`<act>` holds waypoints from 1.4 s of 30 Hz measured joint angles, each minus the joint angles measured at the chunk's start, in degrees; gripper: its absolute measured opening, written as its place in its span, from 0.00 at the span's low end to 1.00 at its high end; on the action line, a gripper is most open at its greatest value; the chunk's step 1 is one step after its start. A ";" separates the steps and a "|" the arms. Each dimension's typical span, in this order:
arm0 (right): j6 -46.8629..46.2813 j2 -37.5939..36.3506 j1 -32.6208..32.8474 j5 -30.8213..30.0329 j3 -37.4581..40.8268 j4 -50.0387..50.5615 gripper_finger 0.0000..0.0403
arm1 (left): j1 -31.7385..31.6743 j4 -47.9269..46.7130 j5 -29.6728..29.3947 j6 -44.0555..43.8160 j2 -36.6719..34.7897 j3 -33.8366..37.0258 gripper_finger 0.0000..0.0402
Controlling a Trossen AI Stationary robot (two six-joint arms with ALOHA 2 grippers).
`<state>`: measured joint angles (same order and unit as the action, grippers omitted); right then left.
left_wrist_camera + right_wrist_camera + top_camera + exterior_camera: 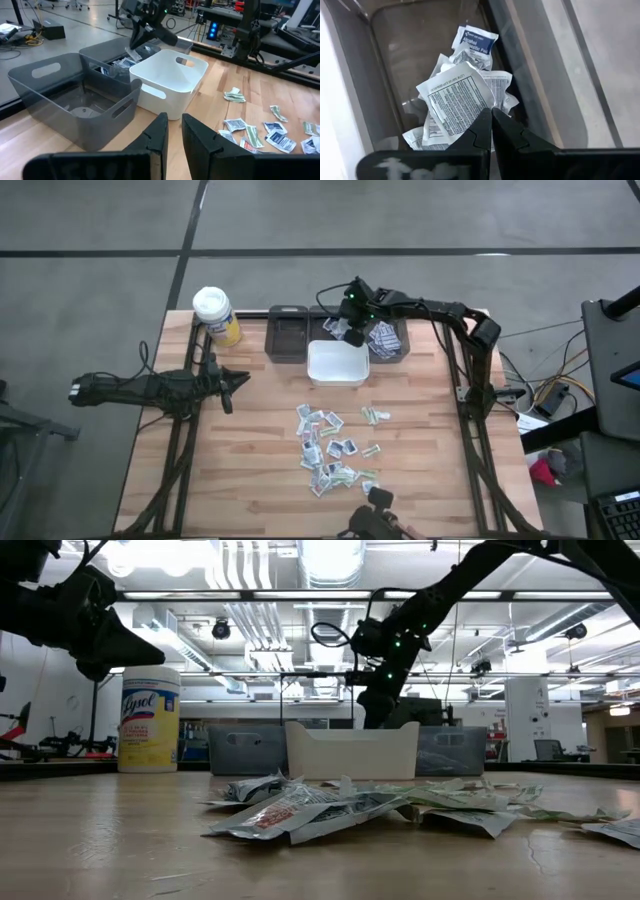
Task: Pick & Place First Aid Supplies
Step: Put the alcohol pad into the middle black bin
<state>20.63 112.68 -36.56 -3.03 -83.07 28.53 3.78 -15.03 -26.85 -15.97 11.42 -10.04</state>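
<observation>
Several first aid supplies, small white packets with print, lie in a loose pile (335, 445) on the wooden table's near middle. More packets (475, 40) lie in the right grey bin (390, 340). My right gripper (491, 112) hangs over the middle grey bin, beside the white bin (337, 363), shut on a white packet with black print (452, 100). My left gripper (174, 120) waits at the table's left, fingers a little apart, with nothing between them. My right gripper pinches the printed packet by its corner (484, 106) between its two fingertips. The fingers slant down from above into the grey bin. The packet stands out beyond the fingertips, spread flat, above the packets on the bin's floor.
A third grey bin (288, 335) stands left of the white bin, with nothing in it that I can see. A yellow wipes bottle with a white lid (215, 315) stands at the far left corner. Bare wood lies between the pile and my left gripper.
</observation>
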 joint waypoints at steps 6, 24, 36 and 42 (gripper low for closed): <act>0.86 -0.02 -0.22 -0.01 -0.01 -0.02 0.02 | 0.00 -0.02 0.00 0.01 0.01 0.00 0.13; 1.56 -0.02 -0.58 -1.80 0.01 -0.03 0.20 | 0.00 -0.02 0.00 0.06 0.01 0.00 0.13; -11.25 -9.10 3.81 -5.81 0.03 6.59 0.33 | 0.01 -0.12 0.02 -0.61 0.01 0.00 0.13; -15.39 -16.03 6.88 14.79 0.03 13.45 0.31 | -0.01 -2.15 0.02 -0.59 0.00 -0.02 0.13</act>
<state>5.24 96.65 -29.68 11.76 -83.05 41.98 3.77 -17.18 -26.83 -16.56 11.41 -10.07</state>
